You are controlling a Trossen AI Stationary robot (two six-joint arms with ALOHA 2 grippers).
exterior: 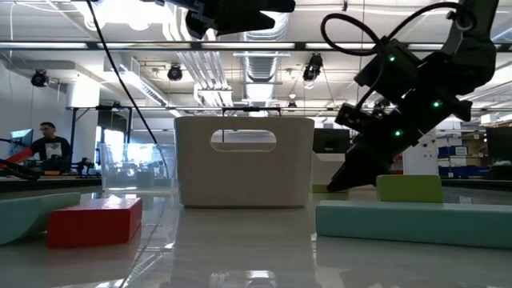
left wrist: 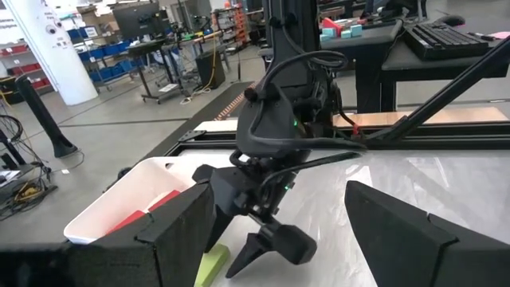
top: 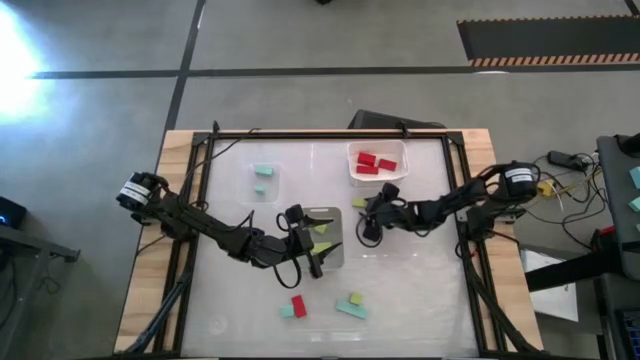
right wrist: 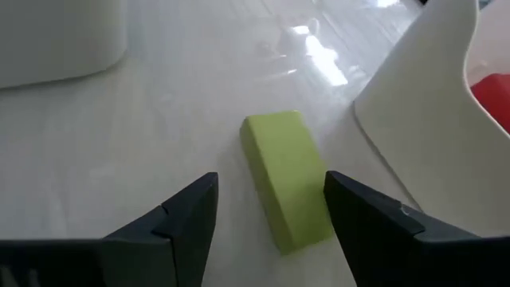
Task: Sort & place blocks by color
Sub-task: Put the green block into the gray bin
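Observation:
My right gripper (right wrist: 271, 182) is open and low over the table. Its fingers stand on either side of a yellow-green block (right wrist: 287, 183) that lies flat, beside the white tray (right wrist: 422, 119); I see no touch. In the high view this gripper (top: 368, 230) sits near the table's middle, by the block (top: 358, 203). My left gripper (top: 315, 255) is open and hovers over a box (top: 330, 240) holding a yellow-green block (top: 321, 230). The white tray (top: 352, 172) holds red blocks (top: 375, 163). Two teal blocks (top: 263, 172) lie at the far left.
Near the table's front edge lie a red block (top: 298, 305), teal blocks (top: 350, 309) and a yellow-green block (top: 355, 297). In the low view they stand in front of the box (exterior: 244, 160). Free tabletop lies at the near left and near right.

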